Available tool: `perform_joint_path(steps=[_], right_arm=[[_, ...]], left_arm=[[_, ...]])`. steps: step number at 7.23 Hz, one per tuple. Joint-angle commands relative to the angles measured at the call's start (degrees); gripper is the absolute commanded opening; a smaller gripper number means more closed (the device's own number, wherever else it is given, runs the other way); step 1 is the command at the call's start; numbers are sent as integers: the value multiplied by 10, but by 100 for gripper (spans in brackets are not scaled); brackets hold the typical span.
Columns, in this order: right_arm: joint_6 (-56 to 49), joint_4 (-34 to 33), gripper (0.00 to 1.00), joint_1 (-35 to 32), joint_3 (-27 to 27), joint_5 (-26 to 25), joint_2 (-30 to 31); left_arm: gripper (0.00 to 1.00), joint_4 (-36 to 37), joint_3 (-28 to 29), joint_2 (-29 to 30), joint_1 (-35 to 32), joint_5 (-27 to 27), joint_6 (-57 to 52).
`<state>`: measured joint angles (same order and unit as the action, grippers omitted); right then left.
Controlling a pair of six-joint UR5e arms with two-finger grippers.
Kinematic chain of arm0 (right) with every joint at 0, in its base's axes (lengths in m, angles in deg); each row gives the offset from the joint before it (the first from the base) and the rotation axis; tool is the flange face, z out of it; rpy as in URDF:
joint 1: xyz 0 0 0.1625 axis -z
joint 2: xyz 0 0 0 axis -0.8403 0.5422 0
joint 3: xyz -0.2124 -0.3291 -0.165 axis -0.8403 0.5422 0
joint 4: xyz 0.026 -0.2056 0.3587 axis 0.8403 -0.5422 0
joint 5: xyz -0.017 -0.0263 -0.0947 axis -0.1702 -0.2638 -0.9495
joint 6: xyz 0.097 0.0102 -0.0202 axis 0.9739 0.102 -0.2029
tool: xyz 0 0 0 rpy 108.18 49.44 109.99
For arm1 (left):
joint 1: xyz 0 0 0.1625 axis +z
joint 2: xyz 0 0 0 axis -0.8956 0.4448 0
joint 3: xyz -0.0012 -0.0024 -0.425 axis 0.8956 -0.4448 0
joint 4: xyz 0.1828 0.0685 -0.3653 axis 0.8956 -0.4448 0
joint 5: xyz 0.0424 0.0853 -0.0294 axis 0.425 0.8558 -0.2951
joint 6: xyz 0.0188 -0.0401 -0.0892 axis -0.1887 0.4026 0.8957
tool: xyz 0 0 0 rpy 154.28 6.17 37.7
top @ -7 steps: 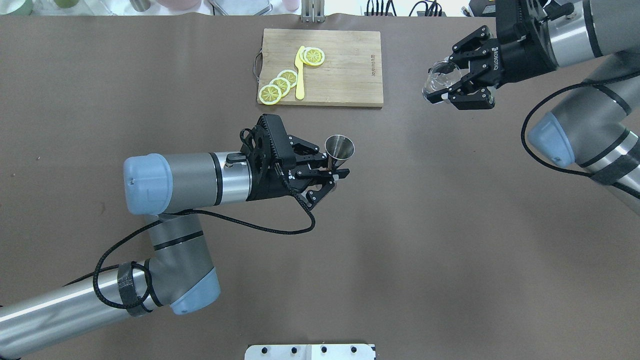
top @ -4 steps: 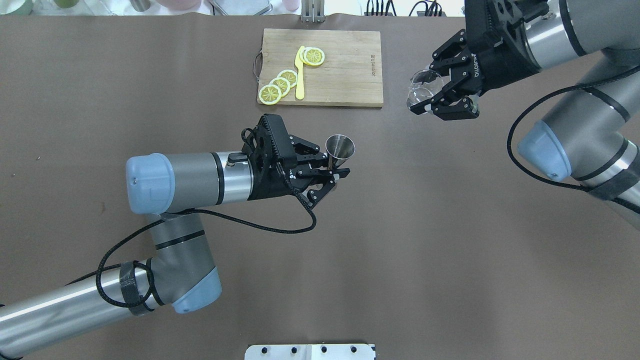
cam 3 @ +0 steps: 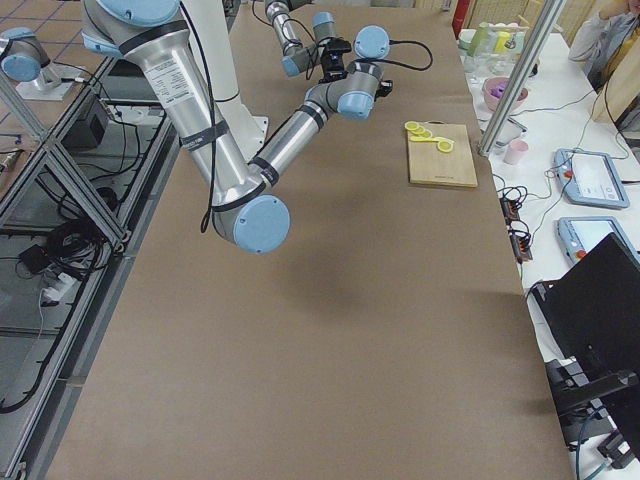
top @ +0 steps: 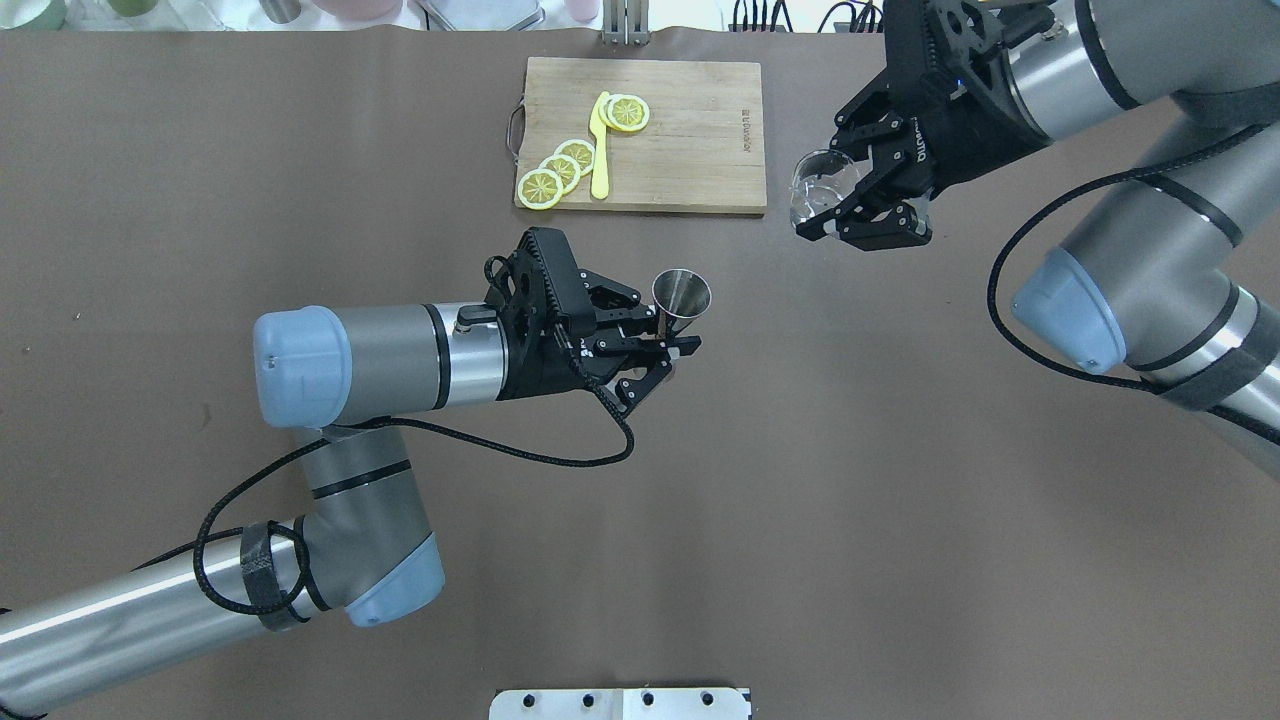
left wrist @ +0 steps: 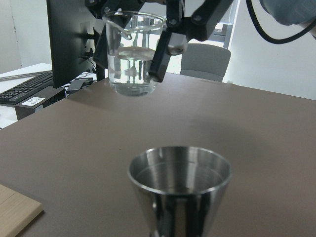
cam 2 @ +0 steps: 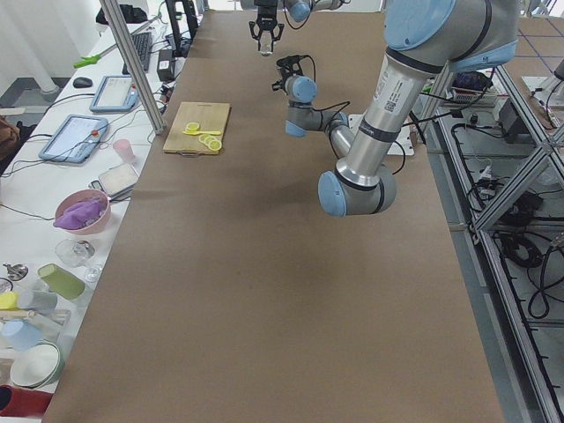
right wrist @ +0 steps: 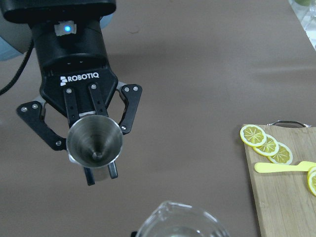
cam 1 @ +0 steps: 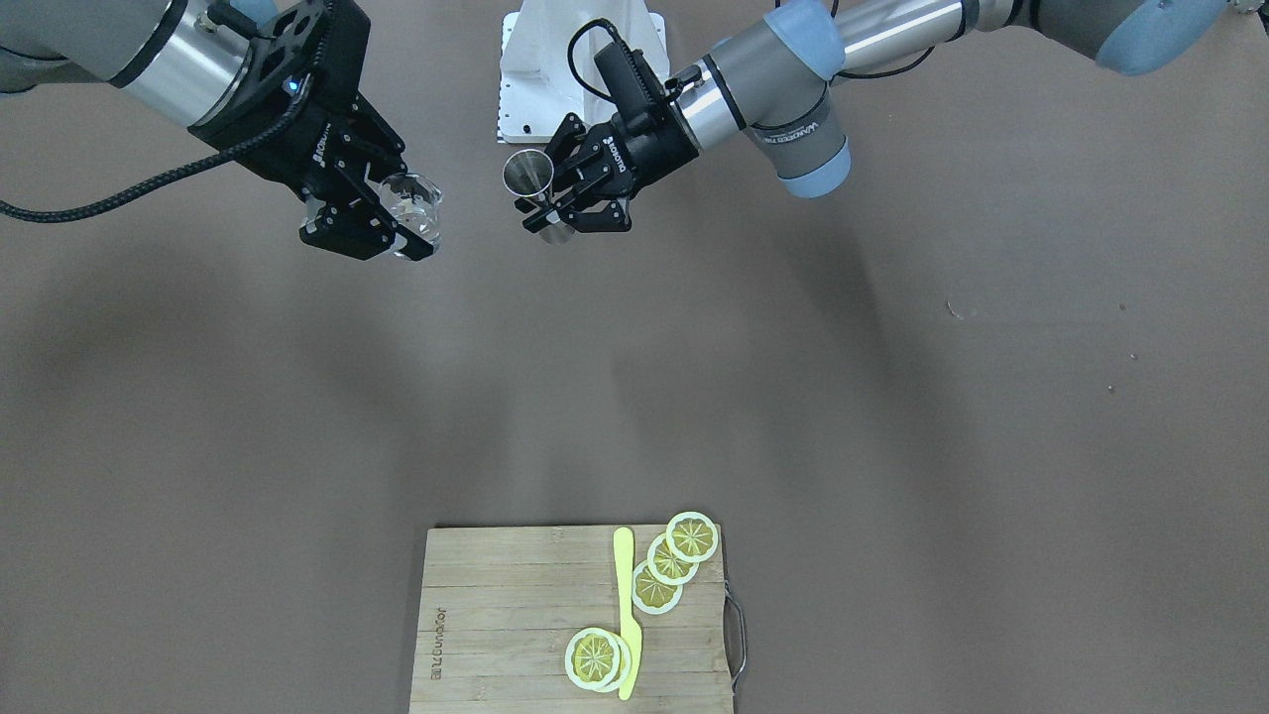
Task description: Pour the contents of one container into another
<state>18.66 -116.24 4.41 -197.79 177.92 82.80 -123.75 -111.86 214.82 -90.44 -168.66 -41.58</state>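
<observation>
The left gripper (top: 672,340) pinches the jigger (top: 681,293) at its narrow waist, fingers closed on both sides. The jigger is upright, open cone facing up, and held clear above the table (top: 800,500) near mid-table. "ROBOTIQ" reads plainly in white on the left gripper's black body in the right wrist view, with a small blue light lit above it.

The right gripper (top: 838,195) is clamped on the glass cup (left wrist: 132,52), one finger on each side of the wall. The same ROBOTIQ lettering is on it in the overhead view, turned sideways. The cup is upright, pouring lip at the rim, and partly filled with clear liquid. It is in the air, just off the corner of the cutting board (top: 690,150) on the robot's right. In the left wrist view the cup sits higher than the jigger's rim and beyond it. Cup and jigger are well apart, not touching.

The cutting board lies at the far side of the table with a metal handle (top: 514,130) on one short end. A small stamp runs along the other short end and looks like "Joyoung", but that is not certain at this size. Lemon slices (top: 560,170) lie on the board: three overlap in a row, and more sit by the tip of a yellow knife (top: 599,150), which lies touching them.

There is a printed band on the left arm's wrist joint in the front view, too small to read.
</observation>
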Motion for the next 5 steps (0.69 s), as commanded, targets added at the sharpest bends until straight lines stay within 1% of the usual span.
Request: perform_joint_path(steps=[1,3,4,5], right_arm=[[-69,-72,0,15,-33,-8,-2],[-123,-126,0,27,-54,-12,0],[-127,-128,0,34,-54,-12,0],[-141,-146,0,36,-54,-14,-3]], left_arm=[[0,2,0,6,0,7,1],[0,3,15,12,0,9,1],[0,3,22,21,0,9,1],[0,3,26,24,-2,9,2]])
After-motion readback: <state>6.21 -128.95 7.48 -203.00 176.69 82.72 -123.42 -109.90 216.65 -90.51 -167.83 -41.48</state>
